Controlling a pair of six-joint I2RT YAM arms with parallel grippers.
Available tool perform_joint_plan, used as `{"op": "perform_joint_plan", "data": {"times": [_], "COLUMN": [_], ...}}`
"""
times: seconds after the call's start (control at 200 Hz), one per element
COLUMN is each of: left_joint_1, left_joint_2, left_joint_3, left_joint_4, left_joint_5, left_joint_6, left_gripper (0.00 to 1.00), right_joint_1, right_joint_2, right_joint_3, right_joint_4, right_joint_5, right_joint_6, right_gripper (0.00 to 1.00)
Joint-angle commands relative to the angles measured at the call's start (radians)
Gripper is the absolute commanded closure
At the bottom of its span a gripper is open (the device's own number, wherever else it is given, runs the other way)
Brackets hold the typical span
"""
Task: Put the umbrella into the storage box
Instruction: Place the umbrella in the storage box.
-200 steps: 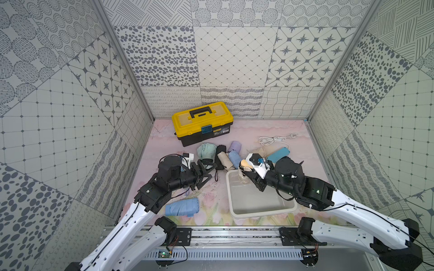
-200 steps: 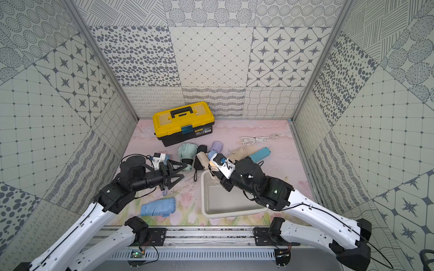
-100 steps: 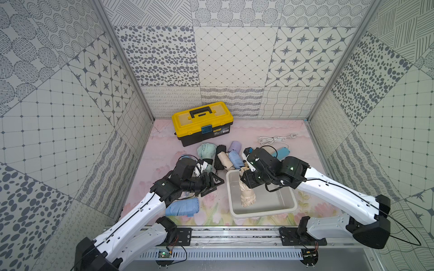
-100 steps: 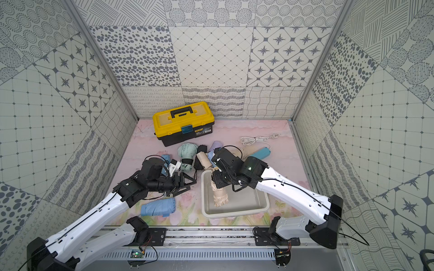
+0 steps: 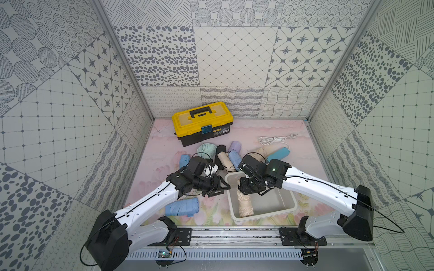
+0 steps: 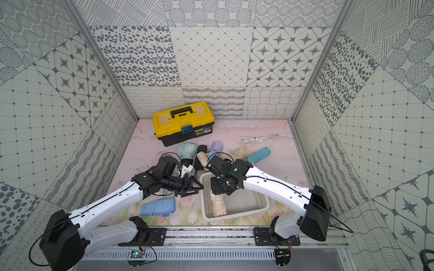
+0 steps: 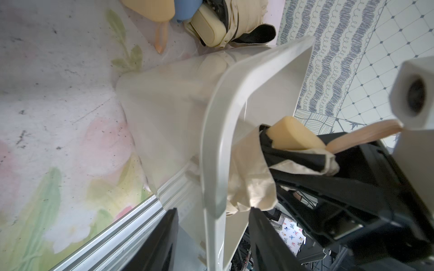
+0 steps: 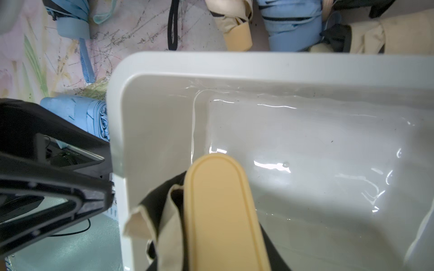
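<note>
You are working over a worktop whose surface is a pale pink floral print, scuffed with dark marks in the wrist views. It is enclosed on three sides by wall panels printed with grey dot, star, grid and wave patterns. An aluminium rail runs along the front edge. The storage box sits at the front, just right of centre, and the beige umbrella lies inside it along its left wall. The right gripper is clamped on the umbrella's handle end, above the box's rear left corner. The left gripper is at the box's left rim with its jaws partly apart, one on each side of the rim. A blue folded umbrella lies on the worktop left of the box. A pile of folded umbrellas lies behind the box, and a yellow-and-black toolbox stands near the back wall.
</note>
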Motion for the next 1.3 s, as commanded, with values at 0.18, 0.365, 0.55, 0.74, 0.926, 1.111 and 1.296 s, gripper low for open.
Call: {"op": "perform_joint_plan", "data": {"times": [0.18,0.365,0.55,0.74,0.926,1.111,1.296], "left_joint_1": [-0.018,-0.025,-0.025,-0.026,-0.026,-0.028,-0.031], "left_joint_2": [0.028,0.020,0.008,0.009,0.013,0.040,0.062], "left_joint_3": [-0.016,-0.024,-0.033,-0.039,-0.041,-0.025,-0.011], "left_joint_4": [0.145,0.160,0.165,0.194,0.215,0.246,0.253], "left_joint_5": [0.020,-0.026,-0.056,-0.089,-0.128,-0.166,-0.189], "left_joint_6": [-0.022,-0.047,-0.053,-0.060,-0.062,-0.074,-0.064], "left_gripper": [0.68,0.75,0.79,0.83,0.88,0.91,0.91], "right_joint_1": [0.047,0.070,0.073,0.072,0.072,0.053,-0.022], "right_joint_2": [0.008,0.016,-0.040,-0.121,-0.157,-0.171,-0.095], "right_joint_3": [-0.091,-0.148,-0.223,-0.270,-0.308,-0.316,-0.349], "right_joint_4": [0.186,0.303,0.375,0.365,0.332,0.326,0.305], "right_joint_5": [0.081,0.102,0.127,0.156,0.146,0.161,0.154], "right_joint_6": [0.074,0.105,0.141,0.143,0.133,0.142,0.220], "right_gripper": [1.00,0.65,0.39,0.24,0.29,0.33,0.35]}}
